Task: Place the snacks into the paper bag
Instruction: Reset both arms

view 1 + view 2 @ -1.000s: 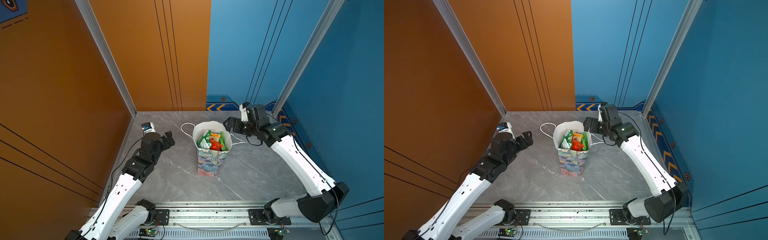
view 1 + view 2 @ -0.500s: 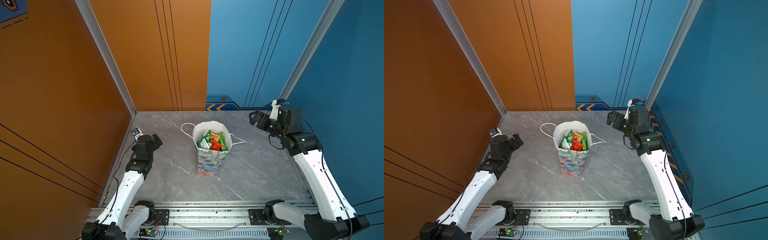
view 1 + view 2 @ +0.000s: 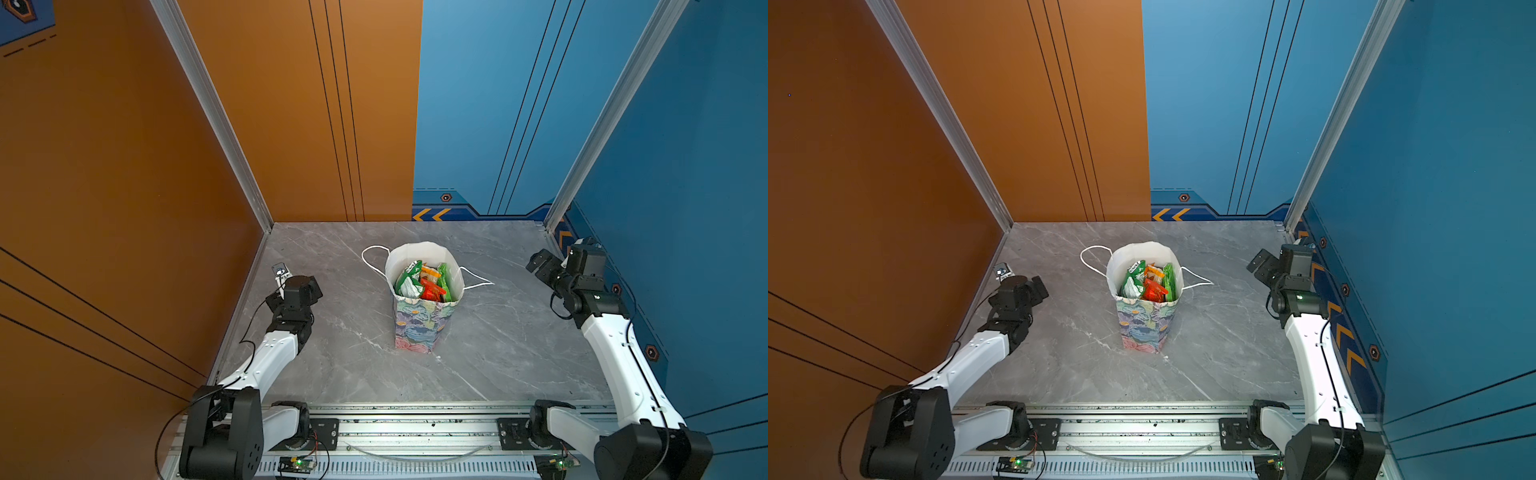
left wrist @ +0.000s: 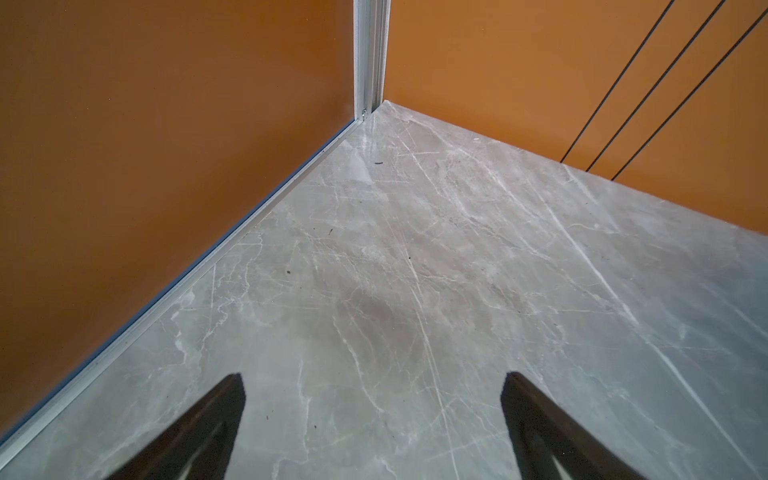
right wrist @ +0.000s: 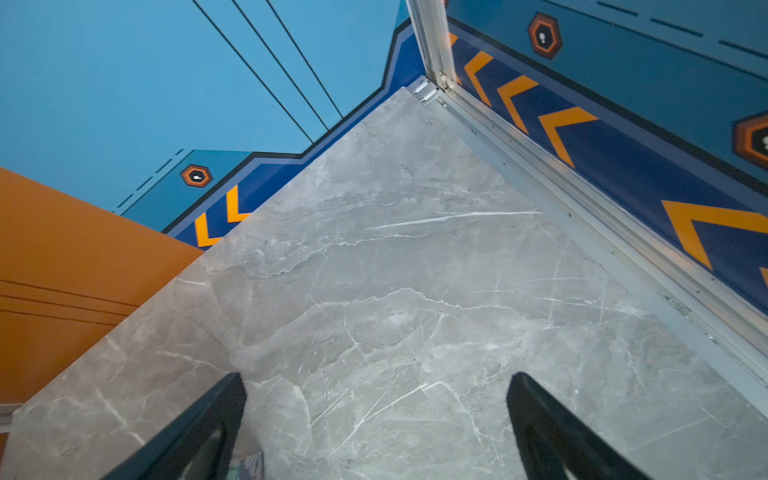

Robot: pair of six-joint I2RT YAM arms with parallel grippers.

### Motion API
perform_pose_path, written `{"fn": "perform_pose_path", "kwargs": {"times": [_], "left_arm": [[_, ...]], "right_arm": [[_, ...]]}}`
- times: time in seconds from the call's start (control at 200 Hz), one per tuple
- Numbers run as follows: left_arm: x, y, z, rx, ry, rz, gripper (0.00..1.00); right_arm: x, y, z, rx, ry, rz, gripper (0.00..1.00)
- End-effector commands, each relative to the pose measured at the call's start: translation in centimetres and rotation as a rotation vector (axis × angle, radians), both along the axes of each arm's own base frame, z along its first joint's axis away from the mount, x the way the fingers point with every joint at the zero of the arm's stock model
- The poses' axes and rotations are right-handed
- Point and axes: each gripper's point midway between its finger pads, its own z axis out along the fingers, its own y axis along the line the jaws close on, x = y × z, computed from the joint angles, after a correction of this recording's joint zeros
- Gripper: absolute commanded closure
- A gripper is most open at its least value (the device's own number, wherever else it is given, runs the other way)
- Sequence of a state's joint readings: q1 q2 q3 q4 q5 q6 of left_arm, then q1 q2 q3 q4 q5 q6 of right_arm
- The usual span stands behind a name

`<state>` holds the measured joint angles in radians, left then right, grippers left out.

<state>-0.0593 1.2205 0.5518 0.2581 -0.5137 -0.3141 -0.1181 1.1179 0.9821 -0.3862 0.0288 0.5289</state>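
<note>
The paper bag [image 3: 419,328] [image 3: 1144,328] stands upright mid-table, floral outside and white inside, its cord handles lying out to both sides. The snacks [image 3: 422,282] [image 3: 1148,282] fill its open mouth: green, green-white, orange and red packets show. My left gripper [image 3: 297,286] [image 3: 1021,291] is by the orange left wall, well away from the bag. It is open, with only bare table between its fingertips [image 4: 235,386]. My right gripper [image 3: 548,270] [image 3: 1264,266] is near the blue right wall, also open and holding nothing [image 5: 376,378]. A sliver of the bag [image 5: 249,467] shows in the right wrist view.
The grey marble table [image 3: 357,365] is walled by orange panels at the left and back and blue panels at the back and right. A metal rail [image 3: 415,428] with both arm bases runs along the front edge.
Both arms have drawn away from the bag, the left one toward the left wall and the right one toward the right wall. The bag and its packets have not moved.
</note>
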Motion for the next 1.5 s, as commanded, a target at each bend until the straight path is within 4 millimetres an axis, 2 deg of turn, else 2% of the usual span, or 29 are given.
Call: {"fn": "perform_pose_path", "kwargs": {"times": [0.0,0.145,0.36,0.431,0.601,0.766,0.841,0.936,0.971,1.136,1.497], "left_arm": [[0.9,0.5,0.3,0.109,-0.008,-0.007,0.02],[1.9,-0.8,-1.3,0.215,0.028,-0.09,0.02],[3.3,-5.2,-4.5,0.245,0.001,-0.333,0.02],[3.2,-4.8,-4.4,0.236,-0.022,-0.325,0.02],[3.0,-6.2,-5.6,0.209,-0.081,-0.437,0.02],[3.2,-5.4,-5.7,0.187,-0.057,-0.403,0.03],[3.2,-4.3,-5.7,0.176,-0.049,-0.344,0.02],[3.0,-3.4,-5.6,0.172,-0.052,-0.29,0.02],[3.0,-3.4,-5.6,0.173,-0.053,-0.29,0.02],[2.9,-3.3,-5.6,0.174,-0.052,-0.287,0.02],[2.9,-3.4,-5.6,0.174,-0.052,-0.288,0.02]], "right_arm": [[1.0,-1.3,-1.8,-0.11,0.013,-0.005,0.0],[1.5,-1.6,-5.8,-0.246,0.098,0.019,0.0],[3.0,0.8,-10.0,-0.425,0.101,0.12,0.0],[3.6,1.5,-10.8,-0.448,0.093,0.15,0.0],[4.3,3.2,-11.9,-0.498,0.01,0.223,0.0],[4.3,5.1,-12.4,-0.55,-0.08,0.316,0.0],[4.2,5.4,-13.1,-0.525,-0.109,0.346,0.0],[4.0,5.0,-14.7,-0.459,-0.189,0.362,0.0],[3.8,4.5,-14.4,-0.434,-0.233,0.343,0.0],[3.9,4.3,-15.0,-0.433,-0.162,0.344,0.0],[3.8,3.4,-14.7,-0.48,-0.148,0.258,0.0]]}}
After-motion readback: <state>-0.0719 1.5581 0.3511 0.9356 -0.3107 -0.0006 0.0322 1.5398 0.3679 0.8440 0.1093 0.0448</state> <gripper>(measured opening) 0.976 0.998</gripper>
